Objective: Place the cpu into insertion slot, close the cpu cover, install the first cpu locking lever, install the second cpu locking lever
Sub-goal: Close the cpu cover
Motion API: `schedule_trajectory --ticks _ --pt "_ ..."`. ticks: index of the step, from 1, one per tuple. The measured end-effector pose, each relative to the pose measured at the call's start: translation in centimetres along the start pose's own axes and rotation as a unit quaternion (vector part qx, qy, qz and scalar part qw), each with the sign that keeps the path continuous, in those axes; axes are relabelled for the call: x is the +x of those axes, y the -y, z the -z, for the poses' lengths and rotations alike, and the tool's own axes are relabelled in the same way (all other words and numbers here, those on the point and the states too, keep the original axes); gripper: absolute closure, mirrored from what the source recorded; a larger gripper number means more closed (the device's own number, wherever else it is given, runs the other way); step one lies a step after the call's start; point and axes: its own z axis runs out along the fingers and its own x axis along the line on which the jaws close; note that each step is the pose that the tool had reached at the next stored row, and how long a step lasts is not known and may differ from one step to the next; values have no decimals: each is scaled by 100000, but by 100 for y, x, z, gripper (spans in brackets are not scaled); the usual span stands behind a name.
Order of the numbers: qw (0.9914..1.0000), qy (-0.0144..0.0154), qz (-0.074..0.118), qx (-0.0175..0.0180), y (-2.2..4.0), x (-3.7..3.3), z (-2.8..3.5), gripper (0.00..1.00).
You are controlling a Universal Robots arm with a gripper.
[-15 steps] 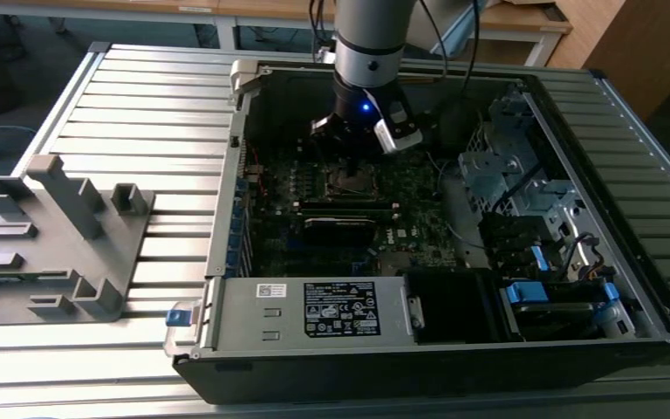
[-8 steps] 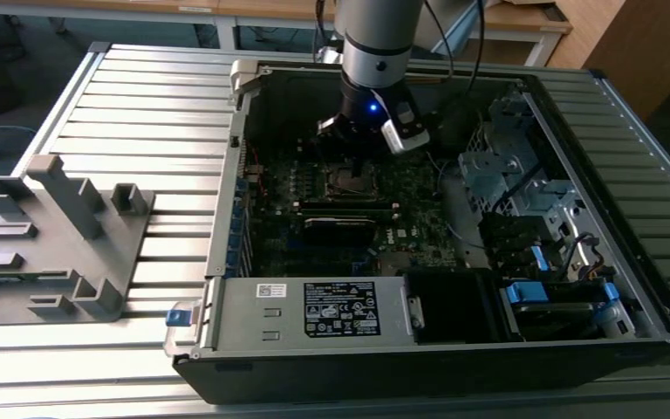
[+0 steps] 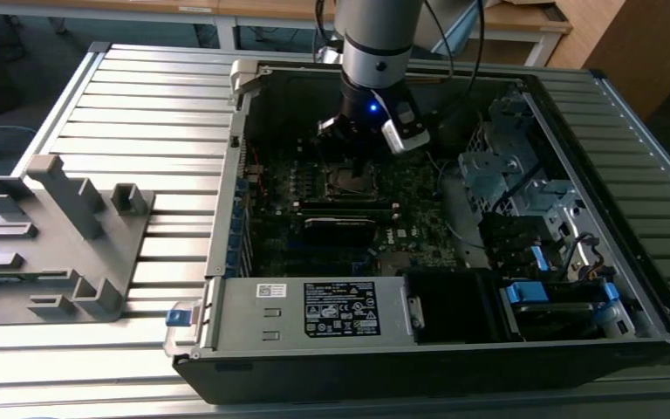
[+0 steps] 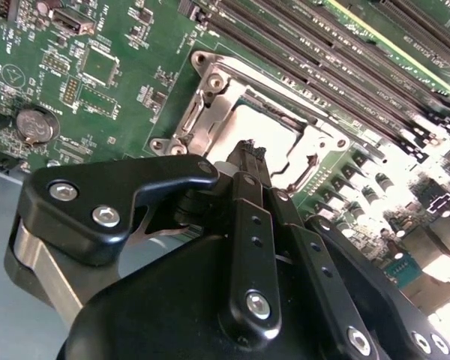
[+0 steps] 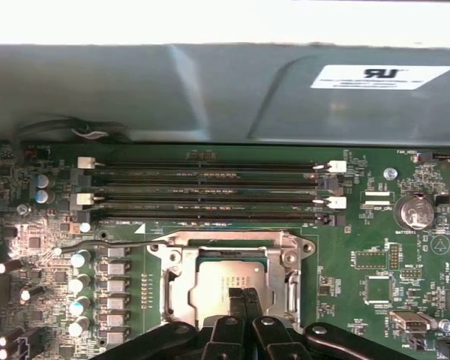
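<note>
1. A ribbed, silver metal counter (image 3: 137, 113) spans the scene.
2. Wooden desks (image 3: 254, 9) stand behind it.
3. A wooden cabinet (image 3: 638, 44) stands at the exterior view's right.
4. Dark floor (image 3: 10, 52) lies at its left.

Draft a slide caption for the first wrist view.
Shut black gripper over the flat silver-grey square cpu, framed by the thin square metal cpu cover, beside long black memory slots.

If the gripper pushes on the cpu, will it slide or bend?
Probably stiff: the cpu is a flat, metal-topped square. Unlikely to slide or tip, as it lies flat within the cover. Its smooth top may be slippery.
</note>
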Motion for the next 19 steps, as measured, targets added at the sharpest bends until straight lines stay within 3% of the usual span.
schedule_trajectory --ticks 4,19 --pt "100000 211 -27 8 1 64 -9 90" --pt "99983 258 -1826 39 1 69 0 90"
